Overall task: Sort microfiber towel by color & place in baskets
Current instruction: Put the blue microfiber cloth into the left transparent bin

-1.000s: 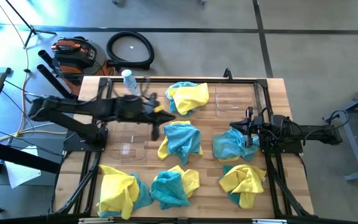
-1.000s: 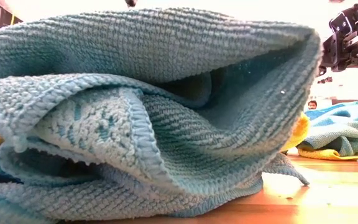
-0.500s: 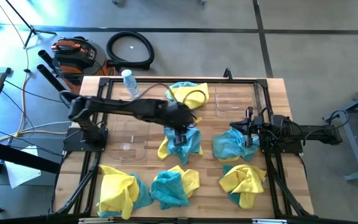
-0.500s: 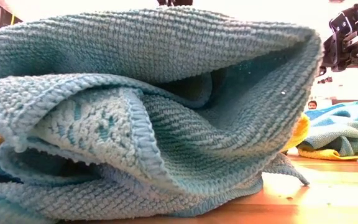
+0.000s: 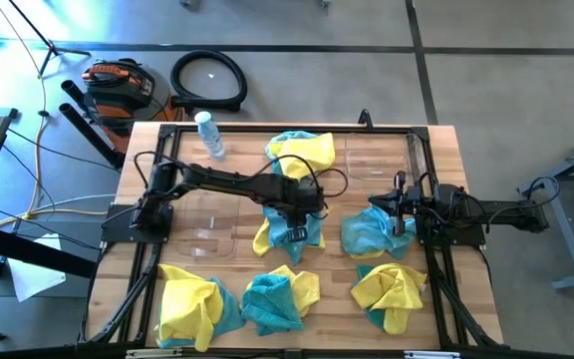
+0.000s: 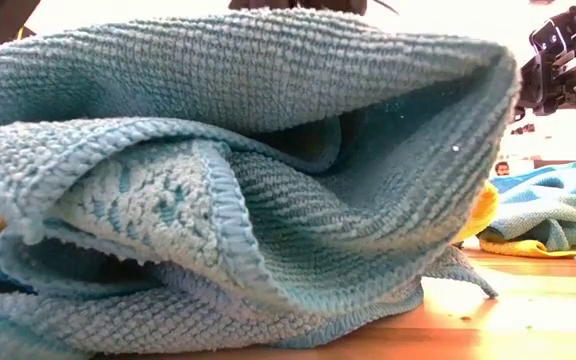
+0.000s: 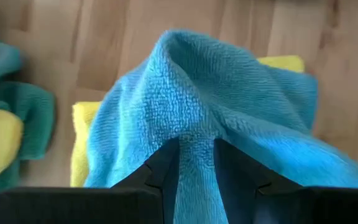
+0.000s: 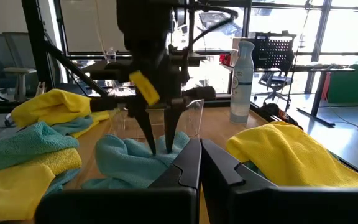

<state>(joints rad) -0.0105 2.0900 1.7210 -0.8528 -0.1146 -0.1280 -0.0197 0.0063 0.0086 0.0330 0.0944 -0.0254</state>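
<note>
Left gripper (image 5: 298, 225) now down on centre blue towel (image 5: 292, 221), swung in from water bottle (image 5: 208, 135) side; fingers (image 7: 166, 169) narrowly parted, straddling raised fold. You are about to pinch. Left basket (image 5: 210, 221) just beside towel. Right gripper (image 5: 398, 216) shut, parked.

The towels (image 6: 268, 180) were soft cloth with a coarse, ribbed, looped weave, matt; the table (image 5: 466, 160) was pale wood planks, smooth, faintly shiny; the bottle (image 5: 208, 134) at upper left was opaque pale blue-grey; the left gripper (image 7: 194, 174) fingers looked matt black.
</note>
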